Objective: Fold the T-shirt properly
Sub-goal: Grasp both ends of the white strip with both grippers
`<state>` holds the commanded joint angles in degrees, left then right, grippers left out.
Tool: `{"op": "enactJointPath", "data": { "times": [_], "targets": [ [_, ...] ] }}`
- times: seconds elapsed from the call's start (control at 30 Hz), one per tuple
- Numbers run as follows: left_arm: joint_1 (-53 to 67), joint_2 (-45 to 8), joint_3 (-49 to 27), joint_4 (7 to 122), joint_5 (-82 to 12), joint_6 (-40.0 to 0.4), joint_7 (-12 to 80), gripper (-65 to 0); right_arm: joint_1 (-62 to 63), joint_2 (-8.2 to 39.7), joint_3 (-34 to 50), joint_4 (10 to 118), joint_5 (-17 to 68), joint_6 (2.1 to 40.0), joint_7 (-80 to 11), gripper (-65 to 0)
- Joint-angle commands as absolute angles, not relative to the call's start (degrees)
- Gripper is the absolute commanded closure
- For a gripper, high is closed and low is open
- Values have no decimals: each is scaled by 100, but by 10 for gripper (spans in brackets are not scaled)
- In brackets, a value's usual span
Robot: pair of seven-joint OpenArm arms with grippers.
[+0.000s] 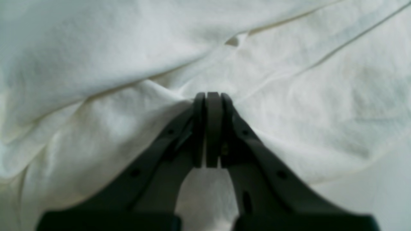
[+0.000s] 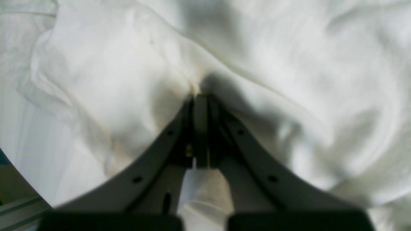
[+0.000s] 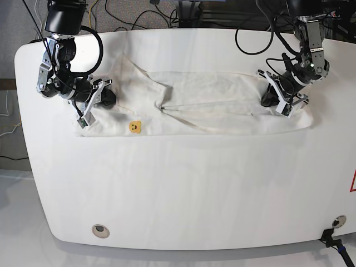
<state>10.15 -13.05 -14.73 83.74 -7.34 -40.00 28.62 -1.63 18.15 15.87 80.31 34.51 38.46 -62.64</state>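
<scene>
The white T-shirt (image 3: 211, 105) lies as a long rumpled band across the far half of the table, reverse side up, with its small yellow bear-face mark (image 3: 135, 127) near the front left. My left gripper (image 3: 266, 100) is at the shirt's right end. In the left wrist view that gripper (image 1: 212, 95) is shut, with a bunch of T-shirt (image 1: 289, 96) cloth pinched between its fingers. My right gripper (image 3: 110, 99) is at the left end. The right wrist view shows this gripper (image 2: 201, 95) shut on a fold of the T-shirt (image 2: 122, 77).
The white tabletop (image 3: 194, 189) stretches in front of the shirt. It has a round hole (image 3: 100, 230) near the front left corner and a black fitting (image 3: 332, 238) at the front right. Cables (image 3: 139, 16) hang behind the table's far edge.
</scene>
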Motion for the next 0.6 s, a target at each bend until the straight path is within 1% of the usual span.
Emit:
{"op": "enactJointPath", "data": {
  "times": [0.27, 0.37, 0.6],
  "targets": [
    [1015, -1314, -1490, 8400, -734, -4000, 2862, 0, -198, 1815, 1587, 8057, 3477, 3846, -6264, 0],
    [1015, -1314, -1499, 8637, -734, -4000, 2862, 0, -163, 1815, 1587, 8066, 3486, 3846, -6264, 0],
    [1095, -1323, -1499, 8787, -725, -4000, 2888, 0, -295, 1815, 1587, 8338, 3486, 3846, -6378, 0]
  ]
}}
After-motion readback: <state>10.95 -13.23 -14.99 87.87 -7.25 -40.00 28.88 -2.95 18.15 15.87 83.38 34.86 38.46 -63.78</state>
